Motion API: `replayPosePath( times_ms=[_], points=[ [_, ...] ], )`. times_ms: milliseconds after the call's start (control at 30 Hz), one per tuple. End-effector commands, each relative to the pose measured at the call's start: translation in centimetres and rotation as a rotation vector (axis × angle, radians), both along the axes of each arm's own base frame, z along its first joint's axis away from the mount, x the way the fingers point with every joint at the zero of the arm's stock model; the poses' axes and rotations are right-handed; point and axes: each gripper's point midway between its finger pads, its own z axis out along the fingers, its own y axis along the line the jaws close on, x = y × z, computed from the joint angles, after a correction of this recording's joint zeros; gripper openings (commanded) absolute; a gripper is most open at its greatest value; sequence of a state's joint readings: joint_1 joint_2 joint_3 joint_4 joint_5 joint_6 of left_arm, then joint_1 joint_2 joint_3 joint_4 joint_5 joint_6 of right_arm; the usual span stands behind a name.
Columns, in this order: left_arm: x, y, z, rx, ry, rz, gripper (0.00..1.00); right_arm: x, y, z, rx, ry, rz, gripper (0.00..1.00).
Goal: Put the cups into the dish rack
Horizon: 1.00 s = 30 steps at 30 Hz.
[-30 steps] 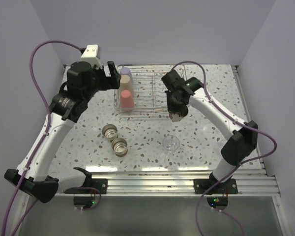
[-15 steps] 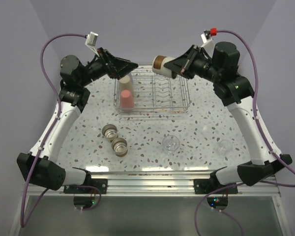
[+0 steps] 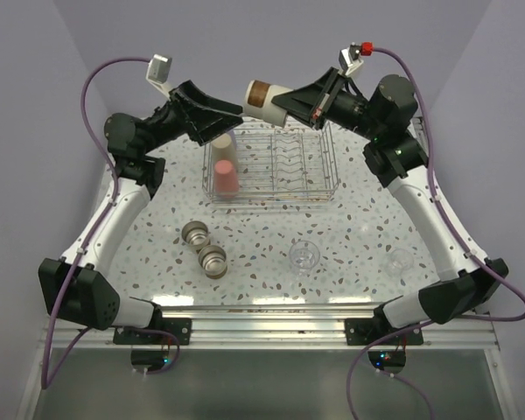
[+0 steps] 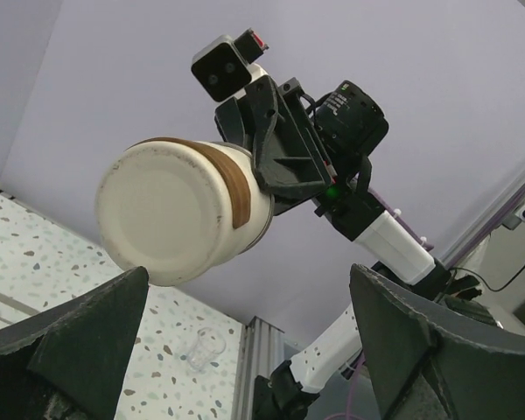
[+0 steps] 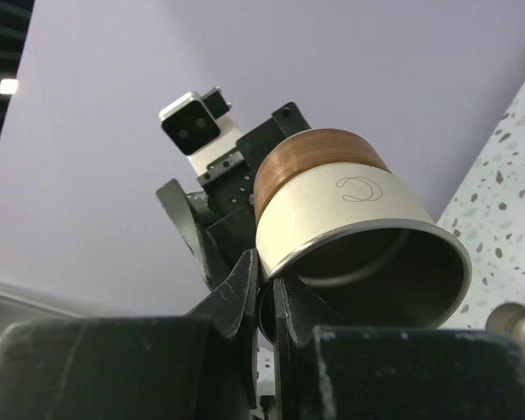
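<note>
My right gripper (image 3: pixel 290 107) is shut on the rim of a cream cup with a brown band (image 3: pixel 264 95). It holds the cup sideways, high above the dish rack (image 3: pixel 282 194). In the right wrist view the fingers (image 5: pixel 245 293) pinch the metal rim of the cup (image 5: pixel 350 210). My left gripper (image 3: pixel 232 115) is open and empty, raised, pointing at the cup's base (image 4: pixel 171 214). A red cup (image 3: pixel 226 178) and a tan cup (image 3: pixel 221 143) stand in the rack's left end. Two metal cups (image 3: pixel 195 234) (image 3: pixel 213 260) and a clear cup (image 3: pixel 304 255) stand on the table.
A second clear cup (image 3: pixel 400 261) stands at the table's right and also shows in the left wrist view (image 4: pixel 206 347). The speckled table (image 3: pixel 271 232) has purple walls on three sides and an aluminium rail (image 3: pixel 271 328) along its near edge.
Both arms have risen from the rack. My right gripper has carried the banded cup higher and to the left. My left gripper has tilted up toward the cup.
</note>
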<state>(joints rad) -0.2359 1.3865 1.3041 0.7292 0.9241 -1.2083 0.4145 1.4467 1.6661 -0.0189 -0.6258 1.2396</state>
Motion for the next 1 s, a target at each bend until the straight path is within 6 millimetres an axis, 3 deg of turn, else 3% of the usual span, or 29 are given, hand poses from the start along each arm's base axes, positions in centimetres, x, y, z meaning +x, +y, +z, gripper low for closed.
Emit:
replayPosePath(
  times_ms=[0, 300, 633, 967],
  points=[
    [0.1, -0.1, 0.0, -0.006, -0.021, -0.014, 1.0, -2.0, 0.3, 3.2, 0.078, -0.092, 0.07, 0.0],
    [1.6, -0.2, -0.2, -0.006, -0.002, 0.017, 1.0, -2.9, 1.7, 2.9, 0.081, -0.084, 0.121, 0.0],
    [-0.3, 0.0, 2.7, -0.075, -0.078, -0.062, 1.0, -1.9, 2.4, 0.4, 0.025, -0.058, 0.101, 0.0],
    [-0.2, -0.1, 2.0, -0.059, -0.068, -0.068, 0.97, -0.5, 2.9, -1.4, -0.015, -0.043, 0.081, 0.0]
  ],
)
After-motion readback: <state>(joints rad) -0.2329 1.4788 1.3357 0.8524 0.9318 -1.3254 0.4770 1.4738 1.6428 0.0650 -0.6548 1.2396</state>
